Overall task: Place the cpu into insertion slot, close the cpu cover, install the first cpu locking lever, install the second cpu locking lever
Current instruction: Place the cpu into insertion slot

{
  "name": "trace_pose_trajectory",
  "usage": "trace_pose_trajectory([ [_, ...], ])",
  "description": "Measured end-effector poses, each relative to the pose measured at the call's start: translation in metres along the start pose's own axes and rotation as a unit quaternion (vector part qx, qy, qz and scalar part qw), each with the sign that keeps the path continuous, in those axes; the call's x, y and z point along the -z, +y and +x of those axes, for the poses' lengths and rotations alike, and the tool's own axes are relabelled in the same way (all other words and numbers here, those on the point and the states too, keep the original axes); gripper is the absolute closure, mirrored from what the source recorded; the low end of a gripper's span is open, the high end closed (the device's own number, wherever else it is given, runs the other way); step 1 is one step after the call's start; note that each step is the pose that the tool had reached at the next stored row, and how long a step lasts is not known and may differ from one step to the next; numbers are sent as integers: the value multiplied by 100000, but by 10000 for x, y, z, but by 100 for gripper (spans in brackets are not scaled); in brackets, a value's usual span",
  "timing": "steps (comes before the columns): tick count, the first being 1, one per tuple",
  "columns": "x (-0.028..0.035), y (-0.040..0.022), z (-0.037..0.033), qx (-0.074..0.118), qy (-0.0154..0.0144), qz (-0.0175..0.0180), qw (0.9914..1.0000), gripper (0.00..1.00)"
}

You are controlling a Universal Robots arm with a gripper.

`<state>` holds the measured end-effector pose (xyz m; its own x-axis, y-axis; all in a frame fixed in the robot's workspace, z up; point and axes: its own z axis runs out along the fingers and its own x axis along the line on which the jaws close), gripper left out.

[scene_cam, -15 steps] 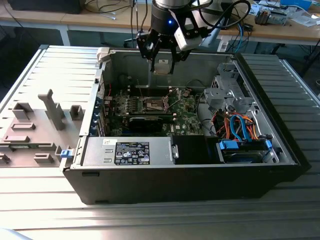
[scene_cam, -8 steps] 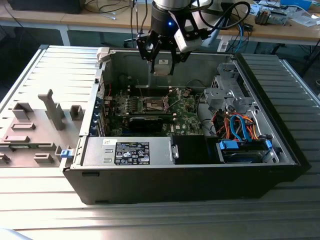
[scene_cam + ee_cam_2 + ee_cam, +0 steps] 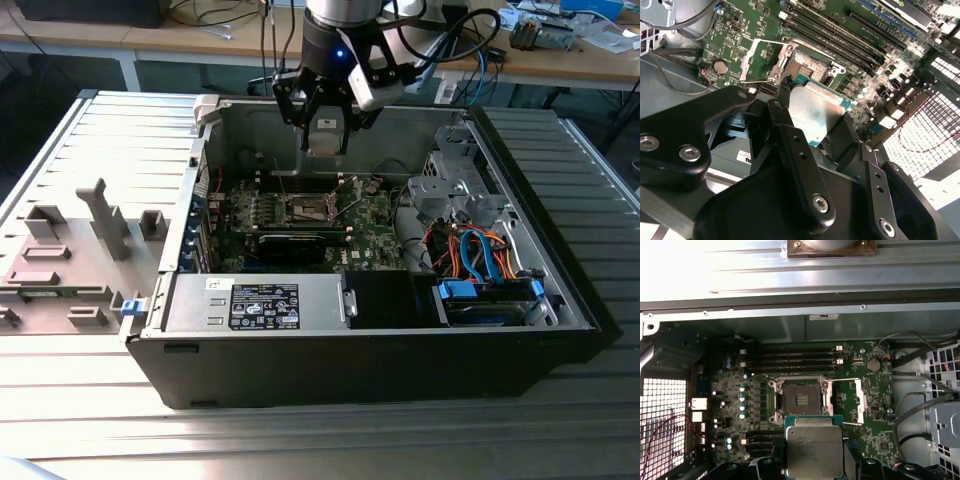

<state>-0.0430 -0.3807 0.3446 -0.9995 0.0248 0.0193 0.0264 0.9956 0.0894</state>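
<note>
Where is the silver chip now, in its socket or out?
Out. The gripper holds the cpu above the board; the insertion slot lies bare, the cpu cover open.

cpu [image 3: 814,447] above board [image 3: 880,436], near insertion slot [image 3: 801,401]

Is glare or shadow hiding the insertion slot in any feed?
In the first wrist view glare washes out the case wall, yet the insertion slot is evenly lit; in the second wrist view the vent grille is blown out, the slot visible beyond the cpu in the end effector; the exterior view is evenly lit.
</note>
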Motion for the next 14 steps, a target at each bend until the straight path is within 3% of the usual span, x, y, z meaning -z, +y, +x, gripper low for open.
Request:
trace_pose_trajectory([
  [14, -50, -51, -2, 0, 1, 3, 100000, 46],
])
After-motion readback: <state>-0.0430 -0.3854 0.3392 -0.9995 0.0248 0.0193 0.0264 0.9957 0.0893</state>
